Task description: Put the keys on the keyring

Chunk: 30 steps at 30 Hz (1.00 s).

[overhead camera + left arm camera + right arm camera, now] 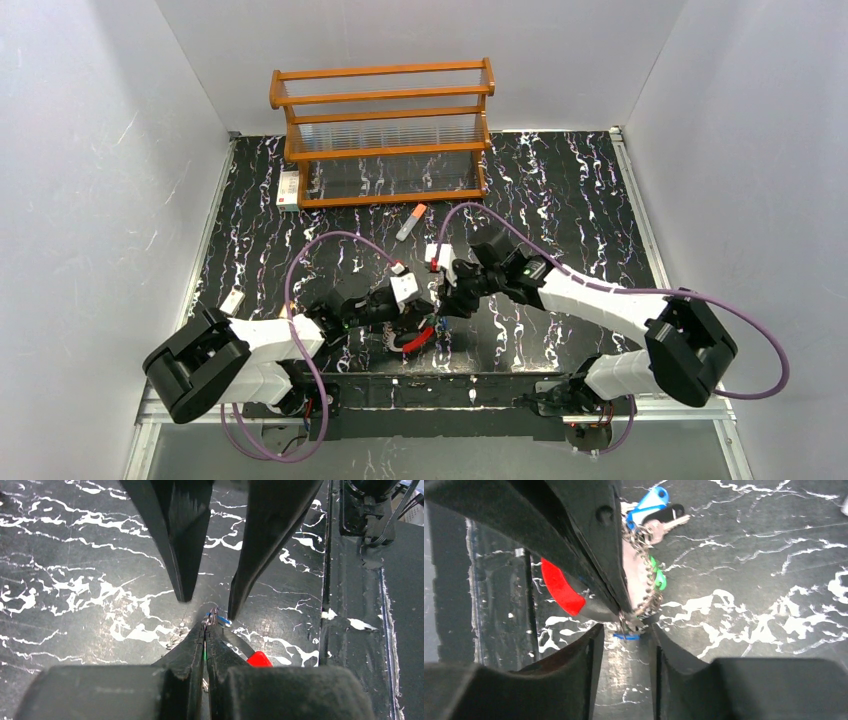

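My left gripper is shut, its tips pinching the thin metal of the keyring; a green sliver shows in the seam between its fingers. The keyring's red section lies just right of those fingers, and it also shows from above. In the right wrist view the keys hang in a bunch beside the left fingers: a blue head, a green head and chain links. My right gripper is open, tip to tip with the left one. Only a small blue piece lies at its tips.
A wooden rack stands at the back with a small white box at its left end. A grey stick with an orange cap lies in front of the rack. A white tag lies near the left edge.
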{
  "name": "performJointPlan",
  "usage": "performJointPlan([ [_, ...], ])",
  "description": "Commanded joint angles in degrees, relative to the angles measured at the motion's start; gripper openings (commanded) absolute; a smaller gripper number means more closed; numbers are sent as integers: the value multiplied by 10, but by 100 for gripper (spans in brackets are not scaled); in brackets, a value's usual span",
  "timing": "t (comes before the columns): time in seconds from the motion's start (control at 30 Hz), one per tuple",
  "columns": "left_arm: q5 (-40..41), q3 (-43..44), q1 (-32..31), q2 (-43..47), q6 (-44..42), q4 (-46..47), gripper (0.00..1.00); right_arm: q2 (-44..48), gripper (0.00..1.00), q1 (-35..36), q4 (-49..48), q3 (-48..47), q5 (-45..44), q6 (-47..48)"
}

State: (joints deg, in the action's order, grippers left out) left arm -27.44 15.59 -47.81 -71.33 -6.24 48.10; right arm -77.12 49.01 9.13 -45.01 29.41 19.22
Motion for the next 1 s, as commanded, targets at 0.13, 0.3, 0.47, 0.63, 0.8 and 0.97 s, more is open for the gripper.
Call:
performJointPlan([
  [0.13,85,-61,-1,32,94,134,0,100,65,-64,-159,93,38,-46],
  [0.3,85,-108,-2,0,155,285,0,126,65,-97,-261,144,130,-75],
  [0.47,54,-115,-1,-47,188,375,0,115,62,-97,-338,166,205,-92],
  [0.63,32,-104,-2,-65,192,396,0,95,55,-97,-411,184,251,-126],
  [0.8,37,-106,-2,-60,187,396,0,78,48,-97,-432,195,241,-127],
  [0.97,35,-108,-2,-59,190,396,0,52,45,-97,-439,195,231,-122],
])
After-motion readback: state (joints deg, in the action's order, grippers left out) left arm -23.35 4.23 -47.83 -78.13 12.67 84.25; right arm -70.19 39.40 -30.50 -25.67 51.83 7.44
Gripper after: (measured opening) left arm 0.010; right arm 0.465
